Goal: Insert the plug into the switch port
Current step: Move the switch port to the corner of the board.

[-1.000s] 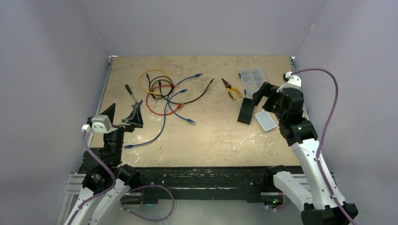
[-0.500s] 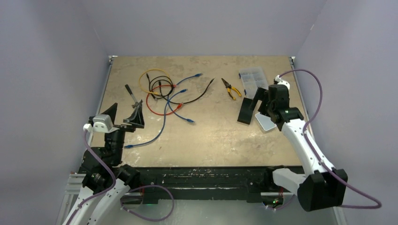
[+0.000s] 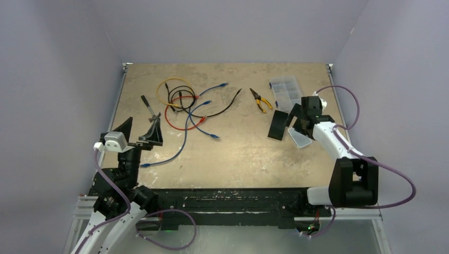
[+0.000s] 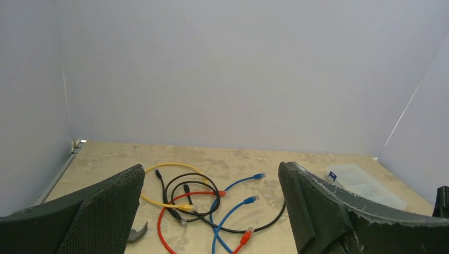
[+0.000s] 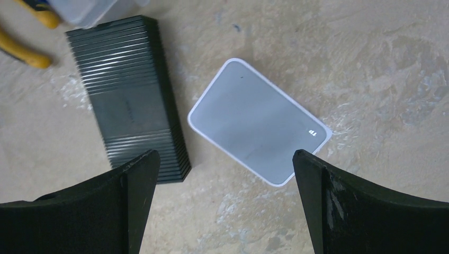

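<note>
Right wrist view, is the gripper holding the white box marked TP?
No, the right gripper stands wide open above the white box marked TP, with neither finger touching it.

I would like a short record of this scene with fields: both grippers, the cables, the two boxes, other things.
left gripper: open, empty, near left of table
right gripper: open, empty, above the white rounded flat box
black ribbed box: beside the white box, not touching
cables: tangle of blue, red, yellow and black cables, far from both boxes
other: yellow-handled pliers; clear plastic compartment case
</note>
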